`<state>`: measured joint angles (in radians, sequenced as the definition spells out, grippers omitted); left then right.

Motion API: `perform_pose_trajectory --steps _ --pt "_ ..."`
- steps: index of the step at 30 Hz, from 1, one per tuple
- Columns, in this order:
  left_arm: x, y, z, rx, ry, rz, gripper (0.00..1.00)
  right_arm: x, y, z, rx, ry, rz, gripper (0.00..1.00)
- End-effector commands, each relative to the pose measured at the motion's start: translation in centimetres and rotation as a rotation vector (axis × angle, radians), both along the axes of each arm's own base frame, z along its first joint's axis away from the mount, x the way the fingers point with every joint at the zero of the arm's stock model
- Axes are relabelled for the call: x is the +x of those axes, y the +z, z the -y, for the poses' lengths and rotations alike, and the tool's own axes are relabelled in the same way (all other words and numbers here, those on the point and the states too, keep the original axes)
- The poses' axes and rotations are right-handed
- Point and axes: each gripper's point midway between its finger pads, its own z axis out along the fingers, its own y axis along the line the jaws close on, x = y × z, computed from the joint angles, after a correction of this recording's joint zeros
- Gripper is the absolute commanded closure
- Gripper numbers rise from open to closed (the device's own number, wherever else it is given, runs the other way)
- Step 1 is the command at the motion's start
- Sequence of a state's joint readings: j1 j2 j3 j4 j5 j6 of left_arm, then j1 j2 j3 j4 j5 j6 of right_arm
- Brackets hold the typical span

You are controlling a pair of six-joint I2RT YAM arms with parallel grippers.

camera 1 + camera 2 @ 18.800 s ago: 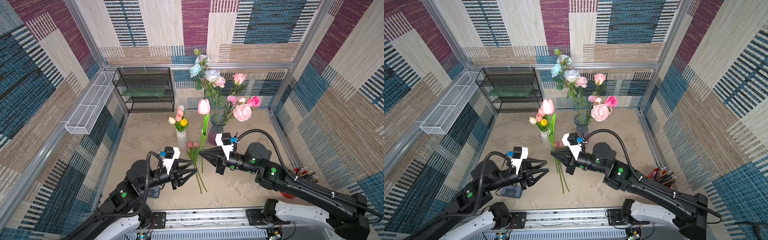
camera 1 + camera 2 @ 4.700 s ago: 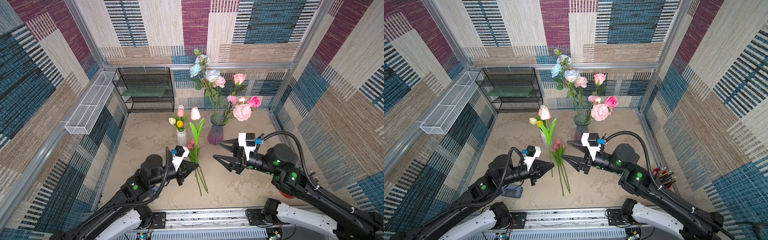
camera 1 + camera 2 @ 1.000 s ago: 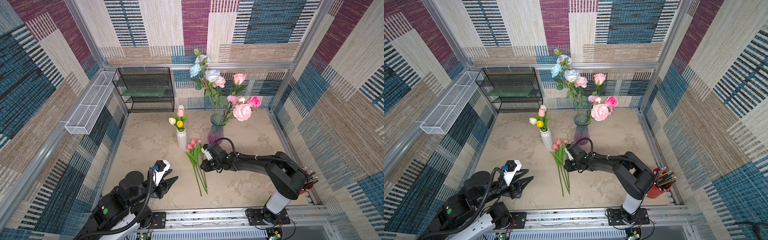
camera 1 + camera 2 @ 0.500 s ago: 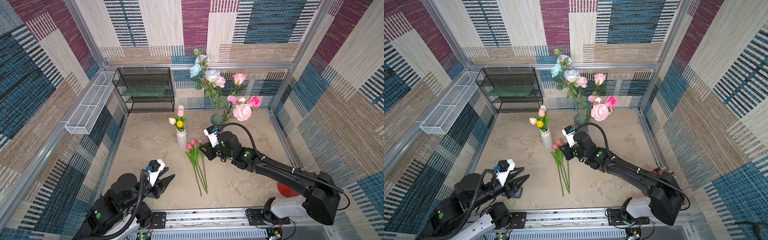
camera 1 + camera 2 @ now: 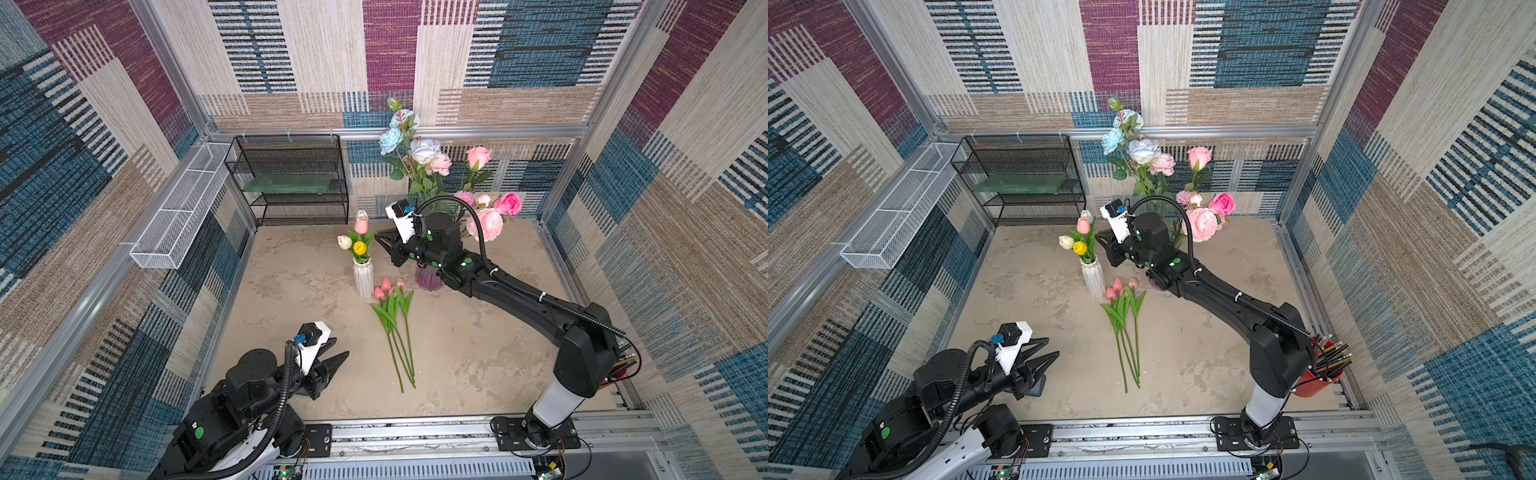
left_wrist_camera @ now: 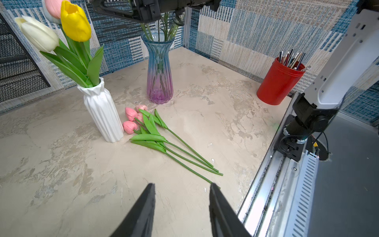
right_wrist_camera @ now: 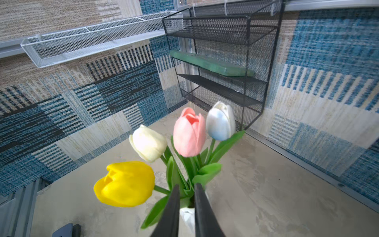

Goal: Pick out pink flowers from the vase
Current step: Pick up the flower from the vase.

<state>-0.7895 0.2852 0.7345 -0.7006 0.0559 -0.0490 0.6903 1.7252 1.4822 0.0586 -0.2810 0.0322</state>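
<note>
1. Pink tulips (image 5: 386,283) are laid on the table (image 5: 478,353), just beside the white vase (image 5: 363,282).
2. One pink tulip (image 5: 361,225) is seen standing in that vase.
3. The right gripper (image 5: 379,239) is held just beside its leaves.
4. The left gripper (image 5: 341,348) is held well apart, jaws parted.

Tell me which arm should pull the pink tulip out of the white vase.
Right. The right gripper is just to the right of the white vase's flowers, no stem between its jaws yet. The left gripper hangs open by the front edge, far off.

Green-stemmed pink tulips (image 5: 386,286) lay on the mottled beige table (image 5: 478,332). The ribbed vase (image 5: 363,282) was white, with a yellow tulip (image 5: 360,247), a cream tulip (image 5: 344,242) and a pink tulip (image 5: 361,225); at its three o'clock, the glass vase (image 6: 159,67) shaded blue to purple.
</note>
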Motion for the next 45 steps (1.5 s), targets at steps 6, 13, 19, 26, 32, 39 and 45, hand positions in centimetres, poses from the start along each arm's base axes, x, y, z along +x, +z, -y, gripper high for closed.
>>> perform_pose_trajectory --steps 6,13,19,26,32,39,45 --pt "0.3 0.2 -0.1 -0.009 0.014 0.017 0.55 0.6 -1.5 -2.6 0.003 0.113 -0.022 0.77" --pt "0.2 0.2 -0.1 -0.009 0.012 0.017 0.55 1.6 -2.8 -3.2 0.008 0.101 -0.04 0.73" --pt "0.3 0.1 -0.1 -0.007 0.013 0.016 0.55 2.8 -4.0 -4.0 -0.005 0.095 -0.072 0.63" --pt "0.3 0.1 -0.1 -0.005 0.014 0.017 0.55 3.4 -4.3 -4.4 -0.006 0.09 -0.088 0.74" --pt "0.3 0.1 0.0 -0.006 0.01 0.015 0.55 3.1 -2.9 -3.8 0.002 0.087 -0.065 0.84" --pt "0.3 0.0 0.0 -0.001 0.009 0.013 0.55 2.6 -0.4 -3.2 0.008 0.078 -0.023 0.84" --pt "0.2 0.0 -0.1 -0.003 0.011 0.013 0.55 2.1 1.6 -2.6 0.017 0.069 0.01 0.9"
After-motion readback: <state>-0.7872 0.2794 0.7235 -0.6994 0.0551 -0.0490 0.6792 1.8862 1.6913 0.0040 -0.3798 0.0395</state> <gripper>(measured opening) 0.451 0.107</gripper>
